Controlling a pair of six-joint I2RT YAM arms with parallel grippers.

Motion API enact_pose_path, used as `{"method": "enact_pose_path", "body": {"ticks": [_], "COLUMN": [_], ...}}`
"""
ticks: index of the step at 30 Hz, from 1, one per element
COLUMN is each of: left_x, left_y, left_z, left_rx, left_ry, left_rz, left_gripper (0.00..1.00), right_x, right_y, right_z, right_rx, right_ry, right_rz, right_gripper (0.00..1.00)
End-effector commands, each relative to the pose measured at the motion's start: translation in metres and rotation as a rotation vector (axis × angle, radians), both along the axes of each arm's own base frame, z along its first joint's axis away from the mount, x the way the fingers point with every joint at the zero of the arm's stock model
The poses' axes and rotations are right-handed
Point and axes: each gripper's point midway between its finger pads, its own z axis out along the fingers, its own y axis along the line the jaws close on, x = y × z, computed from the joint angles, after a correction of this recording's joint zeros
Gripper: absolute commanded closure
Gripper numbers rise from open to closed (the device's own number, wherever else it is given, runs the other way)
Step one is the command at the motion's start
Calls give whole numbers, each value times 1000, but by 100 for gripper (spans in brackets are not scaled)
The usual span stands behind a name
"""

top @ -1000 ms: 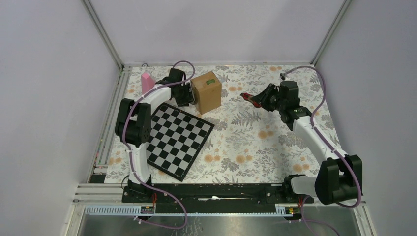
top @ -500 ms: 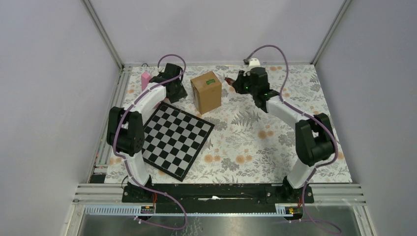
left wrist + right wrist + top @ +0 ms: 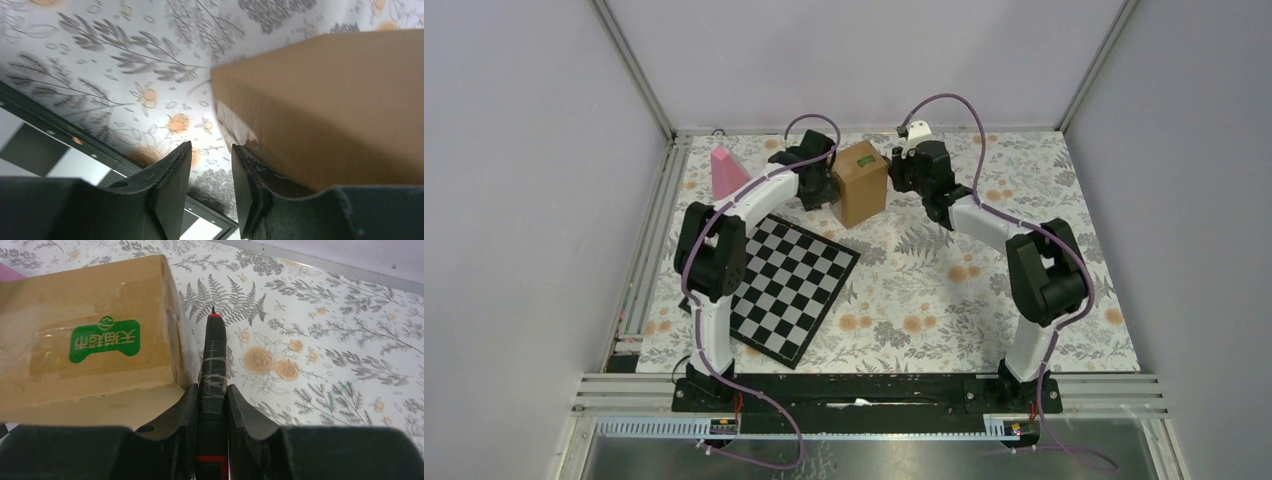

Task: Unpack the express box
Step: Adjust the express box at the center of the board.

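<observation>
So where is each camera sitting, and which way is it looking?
Top: high up behind the arms, looking down at the table and box; left arm and right arm both show.
Left wrist: on the left arm, looking past its open left gripper at the box's side and the chessboard.
Right wrist: on the right arm, looking past the right gripper, shut on a tool, at the box's top.
Shared: all three see the box.

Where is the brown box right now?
In the top view, the box sits at the far middle of the table, between the left gripper and right gripper, just past the chessboard.
</observation>
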Motion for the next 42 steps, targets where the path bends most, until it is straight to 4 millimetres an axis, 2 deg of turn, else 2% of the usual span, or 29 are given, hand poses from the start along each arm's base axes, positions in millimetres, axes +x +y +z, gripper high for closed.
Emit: {"method": "enact_pose_path", "body": {"ticks": [1,6,10,17,25,28,33,38,42], "left_x": [0,-22,-47,-99,-162,-175,-179,-178,-162], "left_y": [-42,-68,-92,-134,-162,-160,-147,-126,-96], "left_z": [38,53,60,72,83,82,96,118,138], "left_rx": [-115,-154,-218,-273,-312,-308,-291,-276,-269], "left_ry": [-69,-78,-79,-66,-46,-43,-87,-143,-197], "left_rz": [-65,-122,-168,-246,-318,-326,-333,-339,-297], "left_gripper": [59,59,59,59,59,59,58,57,53], "right_x": [-17,-58,-92,-148,-207,-220,-224,-220,-217], "right_y": [3,-13,-29,-54,-77,-90,-114,-148,-153], "right_z": [66,67,56,50,35,29,39,79,123], "right_rx": [74,120,160,203,224,201,140,68,59], "right_ry": [-115,-74,0,86,214,243,248,183,140], "right_rz": [21,-5,-38,-76,-106,-147,-252,-411,-419], "right_gripper": [100,100,100,100,100,100,100,100,100]}}
